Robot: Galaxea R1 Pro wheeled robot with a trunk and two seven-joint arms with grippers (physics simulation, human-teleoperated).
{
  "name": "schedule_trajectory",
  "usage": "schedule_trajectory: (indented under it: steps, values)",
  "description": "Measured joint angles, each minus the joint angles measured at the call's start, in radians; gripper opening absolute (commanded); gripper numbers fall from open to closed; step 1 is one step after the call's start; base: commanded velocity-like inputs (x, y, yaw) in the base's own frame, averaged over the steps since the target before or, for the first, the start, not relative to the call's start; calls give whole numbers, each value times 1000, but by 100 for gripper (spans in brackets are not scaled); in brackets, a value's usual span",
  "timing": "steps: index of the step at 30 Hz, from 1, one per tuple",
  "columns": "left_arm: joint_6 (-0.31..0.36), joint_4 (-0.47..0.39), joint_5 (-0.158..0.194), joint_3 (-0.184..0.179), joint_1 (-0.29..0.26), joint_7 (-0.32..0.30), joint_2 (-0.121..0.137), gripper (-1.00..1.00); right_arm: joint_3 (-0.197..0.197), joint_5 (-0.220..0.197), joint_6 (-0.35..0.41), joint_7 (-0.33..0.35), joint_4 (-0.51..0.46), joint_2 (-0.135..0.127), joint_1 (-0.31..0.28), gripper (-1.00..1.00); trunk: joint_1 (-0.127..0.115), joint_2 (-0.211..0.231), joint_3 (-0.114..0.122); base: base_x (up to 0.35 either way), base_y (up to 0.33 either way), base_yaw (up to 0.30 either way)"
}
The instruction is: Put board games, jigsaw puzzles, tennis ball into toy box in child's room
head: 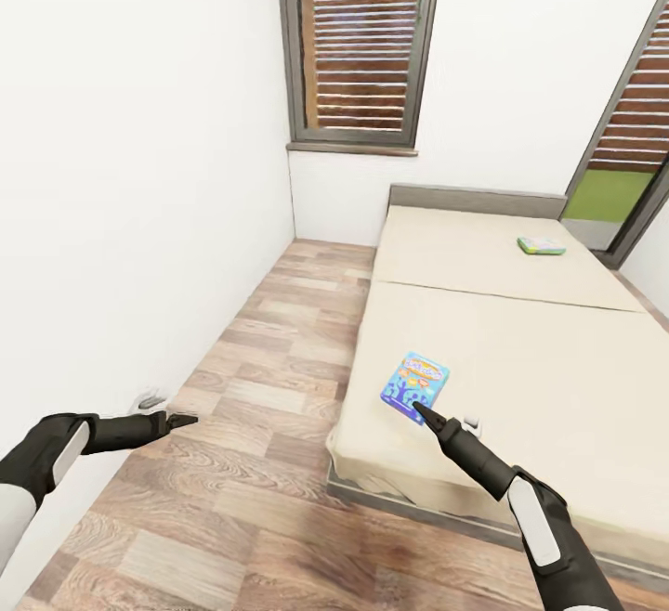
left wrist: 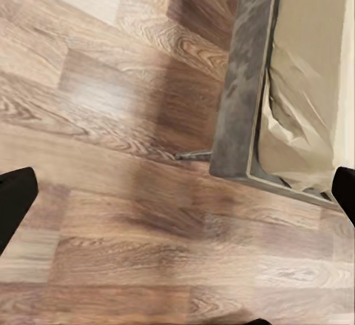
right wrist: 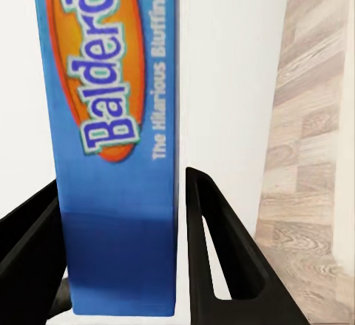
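Two board games show in the head view. The blue game box (head: 415, 387) sits in the lower middle of the frame, tilted above the near corner of the bed (head: 520, 351) and pinched at its lower edge by the right gripper (head: 429, 416), whose arm reaches in from the lower right. The green-edged game box (head: 541, 245) lies flat on the far half of the mattress, in the upper right, near the low grey headboard (head: 478, 198). The left gripper (head: 182, 421) hangs at the lower left over the plank floor (head: 232, 462), close to the white wall (head: 130, 175); from here I cannot tell whether its fingers are spread. A dark-framed window (head: 362, 45) with slats behind it fills the upper middle, and a second one (head: 632, 147) runs down the right edge.

In the left wrist view, the left gripper's two black fingertips (left wrist: 15, 203) stand wide apart at the frame's opposite edges, nothing between them. Beyond lies brown wood floor (left wrist: 111, 118), and in the upper right the grey bed frame's corner (left wrist: 240, 103) with creased beige mattress (left wrist: 299, 118) above it.

In the right wrist view, the blue game box (right wrist: 118, 140), lettered in purple-blue on an orange oval, stands on edge between the right gripper's black fingers (right wrist: 214, 251), which press its two faces. White wall (right wrist: 229, 81) sits behind, with floor planks (right wrist: 314, 140) along the right side.
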Motion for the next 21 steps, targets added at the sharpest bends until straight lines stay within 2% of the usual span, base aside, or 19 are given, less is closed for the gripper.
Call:
schedule_trajectory:
  steps: [2, 6, 12, 21]
  values:
    - [0, 0, 1, -1, 0, 113, -36, 100, 0, -2, 0, 1, 0, 0, 0, -100, -8, 14, 6, 0, 0, 107]
    - [-1, 1, 1, -1, 0, 217, -67, 100, 0, -1, -2, 2, -1, 0, 0, -100, -12, 21, 12, 0, 0, 35]
    - [-6, 1, 1, -2, 0, 244, -75, 100, -2, -1, -3, 4, -2, 0, -1, -100, -12, 21, 21, 0, -51, 8]
    - [-7, 1, 2, -3, 1, 250, -76, 100, -1, -1, -4, 4, -21, 0, -1, -100, -12, 21, 36, -6, -264, 121]
